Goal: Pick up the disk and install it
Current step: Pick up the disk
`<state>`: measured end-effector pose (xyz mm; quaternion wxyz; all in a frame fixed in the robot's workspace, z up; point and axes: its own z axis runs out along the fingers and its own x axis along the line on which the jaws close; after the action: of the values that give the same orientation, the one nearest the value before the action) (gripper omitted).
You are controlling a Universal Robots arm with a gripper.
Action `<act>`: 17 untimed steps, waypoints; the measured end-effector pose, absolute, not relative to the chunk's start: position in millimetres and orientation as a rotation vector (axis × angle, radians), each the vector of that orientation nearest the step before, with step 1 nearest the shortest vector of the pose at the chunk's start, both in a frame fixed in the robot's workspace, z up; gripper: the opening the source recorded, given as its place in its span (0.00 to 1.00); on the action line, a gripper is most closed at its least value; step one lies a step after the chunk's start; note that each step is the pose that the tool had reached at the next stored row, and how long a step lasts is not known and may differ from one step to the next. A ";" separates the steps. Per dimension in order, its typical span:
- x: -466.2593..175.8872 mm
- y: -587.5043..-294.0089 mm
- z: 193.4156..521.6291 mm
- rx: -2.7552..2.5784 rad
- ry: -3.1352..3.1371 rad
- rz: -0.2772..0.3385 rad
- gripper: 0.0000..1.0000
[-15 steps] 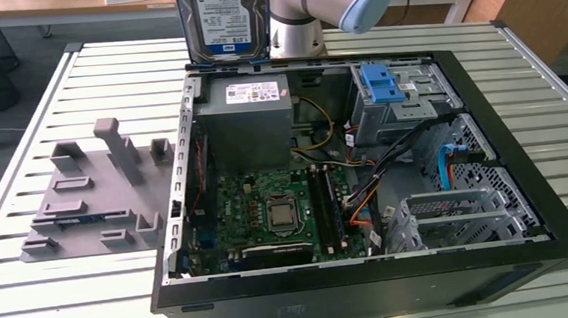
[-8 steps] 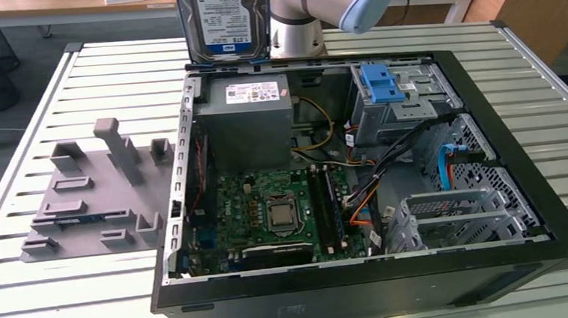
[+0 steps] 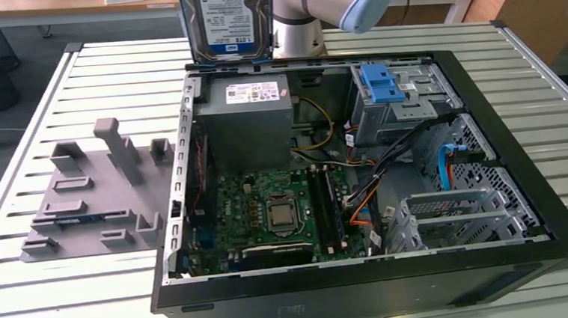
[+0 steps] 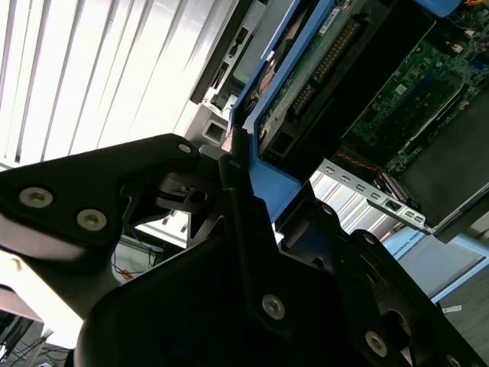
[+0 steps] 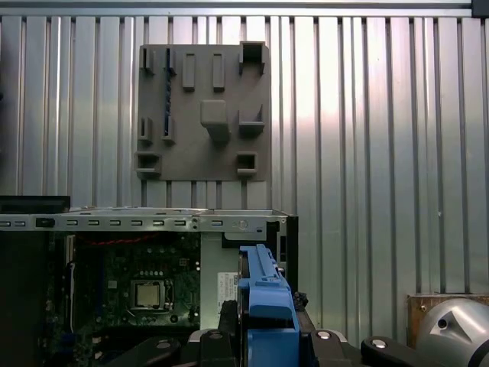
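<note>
Silver disk stands upright in the air in the exterior view, label toward the camera, blue frame edge down. It's at the open case's rim farthest from the camera. Can't tell if it touches the rim. My arm is just behind it, toward the exterior view's right. Inside the case, PSU sits right below the disk, with the board nearer the camera. Blue latch is toward the exterior view's right of the PSU. Grey plate lies on the slatted table, beside the case on the exterior view's left.

Second wrist view: gripper is clamped on the disk's blue frame, black fingers pressed against it. The disk's green circuit side shows, with the board beyond.

First wrist view: the disk's blue frame sits between my fingers, over the case's PSU end. Plate lies on the table beyond the rim.
</note>
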<state>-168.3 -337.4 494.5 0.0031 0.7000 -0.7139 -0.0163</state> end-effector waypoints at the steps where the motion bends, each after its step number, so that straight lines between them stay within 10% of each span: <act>1: -168.2 -337.5 494.5 2.195 -2.238 -0.051 0.37; 17: -168.3 -341.9 494.5 2.195 -2.238 -0.051 0.37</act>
<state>-168.3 -341.9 494.5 0.0031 0.7001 -0.7139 -0.0163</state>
